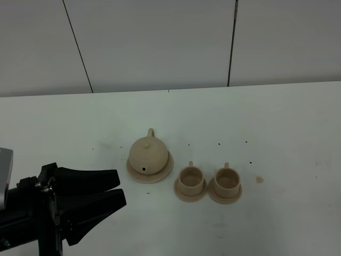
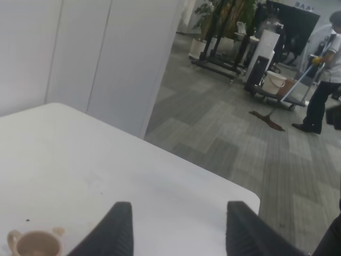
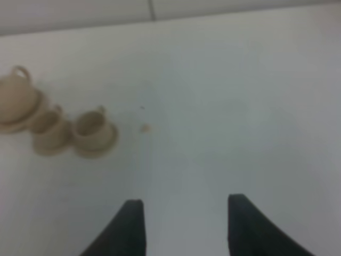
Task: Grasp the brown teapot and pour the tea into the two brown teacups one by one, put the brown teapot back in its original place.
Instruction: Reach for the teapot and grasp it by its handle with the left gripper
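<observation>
Plainly, brown teapot [image 1: 148, 155] on its saucer [image 1: 154, 179] beside two teacups [image 1: 191, 180] [image 1: 226, 180].

Office-like hall: white partitions [image 2: 106, 58], grey floor tiles [image 2: 224, 133], potted plants [image 2: 226, 13] (someone [image 2: 325, 80] mopping)

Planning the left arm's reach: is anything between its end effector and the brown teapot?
Nothing visible: only bare table lies between the left end effector and the brown teapot.

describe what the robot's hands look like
The left hand is matte black, with two broad wedge-shaped fingers tapering to blunt tips, on a black bracket beside a grey housing. The right hand shows only two dark, tapered fingers.
</observation>
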Tool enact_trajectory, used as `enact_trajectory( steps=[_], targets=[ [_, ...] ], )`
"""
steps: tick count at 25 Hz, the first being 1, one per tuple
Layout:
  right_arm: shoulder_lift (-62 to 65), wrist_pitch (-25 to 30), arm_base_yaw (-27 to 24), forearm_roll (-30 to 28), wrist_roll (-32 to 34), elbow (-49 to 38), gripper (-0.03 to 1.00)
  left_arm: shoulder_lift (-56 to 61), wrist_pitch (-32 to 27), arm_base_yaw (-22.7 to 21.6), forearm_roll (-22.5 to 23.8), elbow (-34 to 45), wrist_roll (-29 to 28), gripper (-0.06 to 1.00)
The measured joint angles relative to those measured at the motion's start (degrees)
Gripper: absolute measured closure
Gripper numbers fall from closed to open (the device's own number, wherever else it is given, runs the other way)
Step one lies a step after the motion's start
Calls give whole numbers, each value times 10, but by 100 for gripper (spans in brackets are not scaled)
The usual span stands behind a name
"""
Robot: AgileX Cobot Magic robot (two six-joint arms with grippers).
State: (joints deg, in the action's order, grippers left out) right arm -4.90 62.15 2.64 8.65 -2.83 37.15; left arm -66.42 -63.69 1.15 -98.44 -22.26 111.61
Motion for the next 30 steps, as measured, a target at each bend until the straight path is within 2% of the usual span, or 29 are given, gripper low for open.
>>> enact_trajectory(
  steps=[4, 13, 19, 22, 26, 28, 30],
  targets=[
    [35, 10, 0, -15, 3, -4, 61, 0, 8, 0, 0, 0, -26, 48],
    [53, 9, 0, 28, -3, -88, 61, 0, 11, 0, 0, -5, -43, 51],
    [53, 5, 0, 40, -46, -89, 61, 0, 15, 0, 0, -44, -47, 52],
    [53, 3, 0, 61, -55, -90, 62, 0, 46, 0, 0, -67, -51, 52],
    [53, 3, 0, 81, -71, -90, 62, 0, 129, 0, 3, -103, -66, 52],
    [53, 3, 0, 82, -72, -90, 62, -1, 175, 0, 23, -126, -101, 52],
    [53, 3, 0, 82, -72, -90, 62, -1, 214, 0, 65, -151, -156, 52]
  ],
)
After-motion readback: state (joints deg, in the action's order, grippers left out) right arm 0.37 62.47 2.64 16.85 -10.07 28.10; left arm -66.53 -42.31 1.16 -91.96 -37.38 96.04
